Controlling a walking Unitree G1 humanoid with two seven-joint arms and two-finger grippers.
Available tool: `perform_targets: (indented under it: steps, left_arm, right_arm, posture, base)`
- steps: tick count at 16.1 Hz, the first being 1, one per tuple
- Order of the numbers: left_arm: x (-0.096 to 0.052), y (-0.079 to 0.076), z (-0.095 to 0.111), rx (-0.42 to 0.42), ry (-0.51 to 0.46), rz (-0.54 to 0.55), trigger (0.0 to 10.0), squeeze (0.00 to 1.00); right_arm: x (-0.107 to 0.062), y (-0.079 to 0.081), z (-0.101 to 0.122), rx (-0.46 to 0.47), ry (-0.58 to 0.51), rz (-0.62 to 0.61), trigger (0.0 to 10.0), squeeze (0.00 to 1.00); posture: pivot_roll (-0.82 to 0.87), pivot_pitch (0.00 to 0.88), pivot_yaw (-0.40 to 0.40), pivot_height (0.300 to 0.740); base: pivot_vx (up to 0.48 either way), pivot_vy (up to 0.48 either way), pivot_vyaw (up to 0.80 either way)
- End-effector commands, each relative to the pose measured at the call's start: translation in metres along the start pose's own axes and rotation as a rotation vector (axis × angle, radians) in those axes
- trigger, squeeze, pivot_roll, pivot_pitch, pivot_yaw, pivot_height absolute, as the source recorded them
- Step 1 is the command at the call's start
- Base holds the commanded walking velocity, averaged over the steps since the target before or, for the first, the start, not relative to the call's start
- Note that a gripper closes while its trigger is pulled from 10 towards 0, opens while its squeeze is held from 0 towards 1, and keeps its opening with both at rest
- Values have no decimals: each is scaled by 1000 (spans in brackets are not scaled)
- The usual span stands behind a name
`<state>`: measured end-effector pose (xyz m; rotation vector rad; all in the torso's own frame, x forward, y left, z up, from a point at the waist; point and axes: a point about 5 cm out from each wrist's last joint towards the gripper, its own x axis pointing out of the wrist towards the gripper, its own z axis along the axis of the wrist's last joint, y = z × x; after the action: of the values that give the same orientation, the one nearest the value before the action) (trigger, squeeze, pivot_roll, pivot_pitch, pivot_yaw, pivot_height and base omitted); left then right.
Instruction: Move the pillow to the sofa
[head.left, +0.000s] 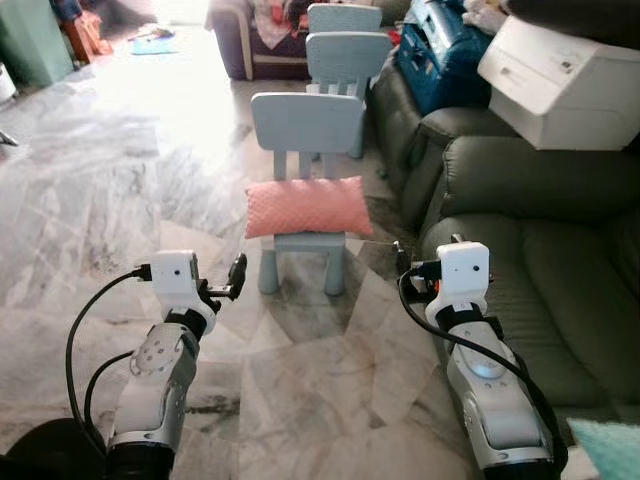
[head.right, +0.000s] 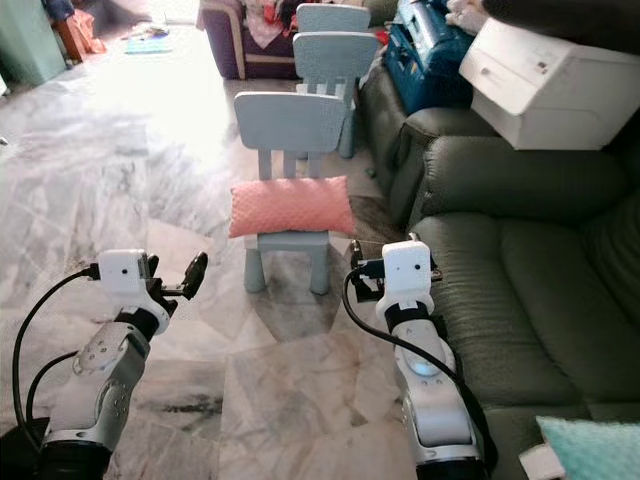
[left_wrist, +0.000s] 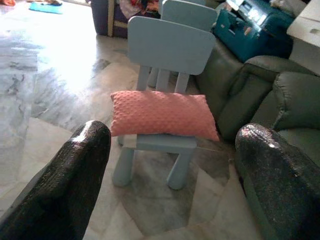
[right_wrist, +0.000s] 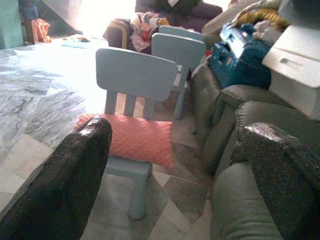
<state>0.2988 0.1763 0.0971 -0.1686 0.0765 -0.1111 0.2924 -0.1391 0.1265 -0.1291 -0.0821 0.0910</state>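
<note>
Pink and knobbly, the pillow (head.left: 308, 206) lay across the seat of a small pale blue chair (head.left: 300, 150), which stood on the marble floor (head.left: 110, 190) just beside the dark green sofa (head.left: 545, 260); a second blue chair (head.left: 345, 50) stood behind it. The left gripper (left_wrist: 170, 165) and the right gripper (right_wrist: 175, 165) were both raised short of the chair, apart from the pillow, each with its black fingers spread wide and holding nothing. A white box (head.left: 565, 80) rested on the sofa's arm.
</note>
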Motion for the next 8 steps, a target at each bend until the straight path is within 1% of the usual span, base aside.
perform_targets:
  steps: [1, 8]
  left_arm:
    - [-2, -1, 0, 2, 5, -10, 10000, 0]
    - [-3, -2, -1, -3, 10, -15, 10000, 0]
  right_arm:
    - [-1, -1, 2, -8, -4, 4, 10000, 0]
    - [0, 0, 2, -6, -4, 6, 10000, 0]
  posture:
    - [-92, 91, -29, 740]
    - [-91, 93, -26, 740]
  base:
    - [480, 0, 0]
    - [480, 0, 0]
